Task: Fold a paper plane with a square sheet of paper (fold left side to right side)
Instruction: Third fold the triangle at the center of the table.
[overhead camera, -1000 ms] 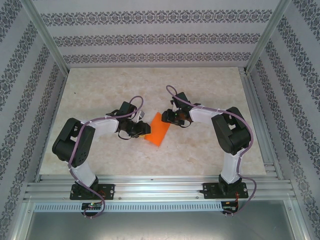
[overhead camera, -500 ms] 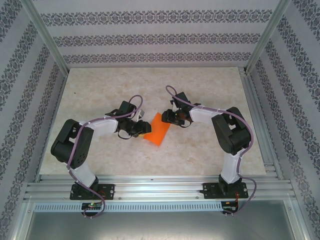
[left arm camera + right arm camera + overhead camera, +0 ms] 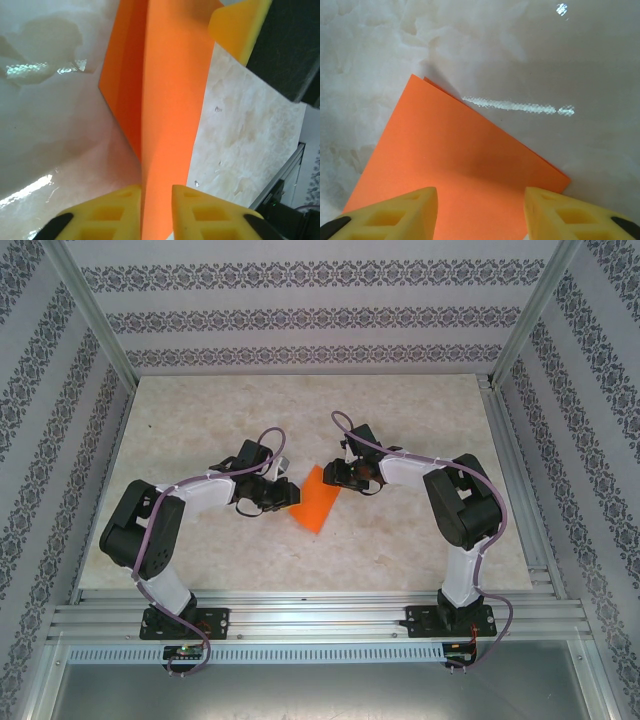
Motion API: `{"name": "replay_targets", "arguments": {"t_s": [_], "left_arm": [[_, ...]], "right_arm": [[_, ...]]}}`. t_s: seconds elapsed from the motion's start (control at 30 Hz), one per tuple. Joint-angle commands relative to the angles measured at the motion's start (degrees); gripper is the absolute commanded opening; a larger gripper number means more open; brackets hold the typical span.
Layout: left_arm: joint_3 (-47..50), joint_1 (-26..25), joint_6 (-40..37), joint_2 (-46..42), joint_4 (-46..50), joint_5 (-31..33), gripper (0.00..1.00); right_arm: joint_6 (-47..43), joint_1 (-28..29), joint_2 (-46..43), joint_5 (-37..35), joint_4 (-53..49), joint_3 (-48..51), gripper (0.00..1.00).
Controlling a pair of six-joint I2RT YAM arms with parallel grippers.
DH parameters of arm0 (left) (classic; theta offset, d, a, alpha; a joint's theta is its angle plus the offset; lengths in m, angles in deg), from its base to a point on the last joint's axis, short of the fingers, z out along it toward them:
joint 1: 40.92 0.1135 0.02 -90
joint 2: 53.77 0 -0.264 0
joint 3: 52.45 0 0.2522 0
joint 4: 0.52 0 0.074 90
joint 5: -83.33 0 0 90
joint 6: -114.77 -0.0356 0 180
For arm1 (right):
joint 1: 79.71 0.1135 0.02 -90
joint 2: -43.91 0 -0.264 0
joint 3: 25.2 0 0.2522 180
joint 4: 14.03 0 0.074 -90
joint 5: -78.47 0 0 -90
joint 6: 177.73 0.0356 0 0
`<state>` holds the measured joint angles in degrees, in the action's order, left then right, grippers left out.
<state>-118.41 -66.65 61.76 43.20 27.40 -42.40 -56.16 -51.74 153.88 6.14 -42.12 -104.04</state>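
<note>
While one orange sheet of paper (image 3: 318, 500) lies a little toward 6 o'clock from the middle of the table (image 3: 420, 410), two arms reach to it, one from each side. The left gripper (image 3: 287, 494) stands at the 9 o'clock edge of the sheet, and the right gripper (image 3: 336, 478) at its 1 o'clock corner. Each gripper has two yellow fingers.

On the left wrist camera the fingers (image 3: 112, 212) are still closing on a raised flap of the paper, with a gap left between them. On the right wrist camera the two fingers (image 3: 402, 215) stand well apart, released, over the flat part of the sheet. Whether they press on it I cannot tell.

The sheet is folded, and a second layer peeks out along one edge. Its edges are straight and its corners sharp. Bare table is wide toward 12 o'clock, and there is also room toward 3 and 9 o'clock. Toward 6 o'clock a metal rail (image 3: 320, 615) closes the table.

The paper is thin, matte and plain. The table is smooth and glossy, with a pale marble pattern. The fingers have hollow square cells. The walls (image 3: 300, 315) carry dark striped ornament.
</note>
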Motion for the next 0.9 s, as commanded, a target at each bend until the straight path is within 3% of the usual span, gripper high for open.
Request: {"name": "replay_targets", "arguments": {"t_s": [0.0, 0.13, 0.27, 0.47, 0.63, 0.87], "left_arm": [[-1.84, -1.38, 0.36, 0.49, -0.95, -0.2, 0.13], [-2.31, -1.85, 2.01, 0.49, -0.62, 1.02, 0.09], [-2.13, -2.76, 5.91, 0.24, -0.96, 2.39, 0.05], [-2.78, -3.08, 9.72, -0.46, 1.81, 3.97, 0.01], [-3.9, -3.16, 9.74, -1.53, 5.38, 5.0, 0.0], [-3.87, -3.17, 10.02, -2.4, 6.77, 5.59, 0.01]], "right_arm": [[-0.87, -0.38, -3.48, 1.31, 2.4, 1.33, 0.51], [-3.14, -0.2, -10.54, 0.02, 1.87, 4.12, 0.59], [-4.06, 2.15, -19.81, -1.11, 4.86, 12.22, 0.61], [-2.32, 14.66, -32.53, -12.79, 18.23, 27.41, 0.66], [-7.27, 25.88, -30.11, -23.95, 18.55, 26.08, 0.68], [-16.52, 32.15, -21.37, -32.64, 14.1, 17.56, 0.68]]}}
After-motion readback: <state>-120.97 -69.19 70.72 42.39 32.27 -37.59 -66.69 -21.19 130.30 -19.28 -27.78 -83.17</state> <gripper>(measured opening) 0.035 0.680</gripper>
